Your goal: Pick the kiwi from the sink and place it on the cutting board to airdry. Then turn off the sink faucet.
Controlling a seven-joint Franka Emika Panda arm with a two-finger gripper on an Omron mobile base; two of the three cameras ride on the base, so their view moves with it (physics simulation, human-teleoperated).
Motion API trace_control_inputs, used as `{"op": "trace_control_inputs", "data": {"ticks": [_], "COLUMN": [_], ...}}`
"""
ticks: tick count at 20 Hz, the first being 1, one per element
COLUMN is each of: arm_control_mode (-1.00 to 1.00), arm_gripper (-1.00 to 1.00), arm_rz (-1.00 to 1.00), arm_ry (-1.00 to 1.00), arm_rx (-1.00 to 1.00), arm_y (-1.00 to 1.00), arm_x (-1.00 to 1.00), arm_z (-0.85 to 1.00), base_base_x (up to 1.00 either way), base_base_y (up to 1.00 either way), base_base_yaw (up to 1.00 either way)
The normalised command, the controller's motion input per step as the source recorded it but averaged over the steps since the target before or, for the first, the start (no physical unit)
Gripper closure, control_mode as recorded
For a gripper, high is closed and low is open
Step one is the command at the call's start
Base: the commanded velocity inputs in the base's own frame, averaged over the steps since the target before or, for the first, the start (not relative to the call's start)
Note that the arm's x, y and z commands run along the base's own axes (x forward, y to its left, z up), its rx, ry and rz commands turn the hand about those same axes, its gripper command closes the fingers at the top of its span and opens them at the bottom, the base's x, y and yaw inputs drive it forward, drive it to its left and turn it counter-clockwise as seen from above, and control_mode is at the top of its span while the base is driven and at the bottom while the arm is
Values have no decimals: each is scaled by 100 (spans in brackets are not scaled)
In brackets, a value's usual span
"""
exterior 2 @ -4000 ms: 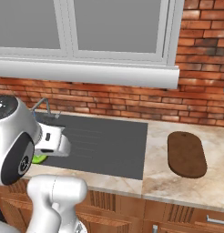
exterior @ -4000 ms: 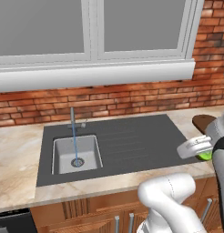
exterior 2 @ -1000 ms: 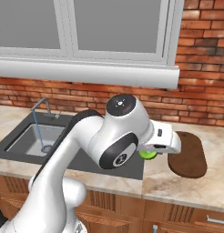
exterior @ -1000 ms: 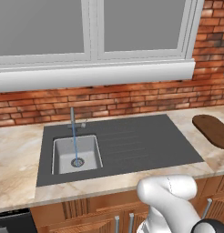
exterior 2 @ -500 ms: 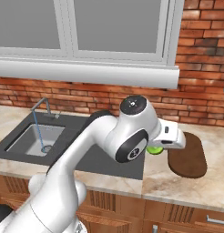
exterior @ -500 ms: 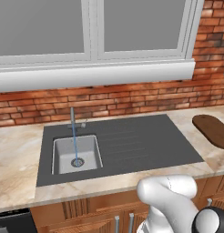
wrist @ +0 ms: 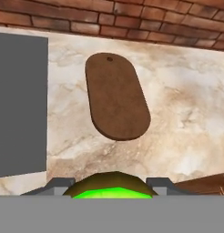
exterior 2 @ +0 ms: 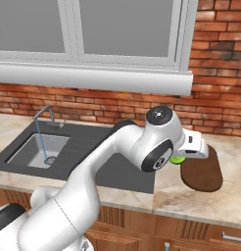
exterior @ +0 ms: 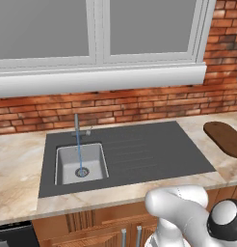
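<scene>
The kiwi sits clamped between the two finger tips of the gripper, its bright green flesh and brownish rim showing at the bottom centre of the hand view; in the right base view the same kiwi peeks out as a small green spot under the white hand, right of centre. The gripper is closed on the fruit and hangs in the air at the near left edge of the cutting board, not touching it. From the hand view the cutting board lies in the upper middle of the frame, a dark brown oval on the marbled counter, with a small hole near its far end. In the left base view the board shows at the right edge. Well apart to the left, the sink lies in its dark ribbed surround, and a thin blue stream of water runs from the faucet down to the drain. Behind it all runs a red brick wall under a white window sill.
</scene>
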Motion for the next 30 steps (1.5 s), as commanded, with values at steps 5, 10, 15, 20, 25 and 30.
{"op": "trace_control_inputs", "data": {"ticks": [5,10,15,20,25,30], "arm_control_mode": [-100,-100,-100,-100,-100,-100], "arm_gripper": [100,100,100,100,100,100], "arm_rz": [2,0,0,0,2,7], "arm_ry": [3,8,7,5,1,0], "arm_rx": [8,12,7,4,2,0], "arm_y": [-26,-23,-12,-9,-16,-17], "arm_x": [27,30,34,26,16,6], "arm_z": [-12,-13,-25,-39,-40,-21], "base_base_x": [0,0,0,0,0,0], "base_base_y": [0,0,0,0,0,0], "base_base_yaw": [0,0,0,0,0,0]}}
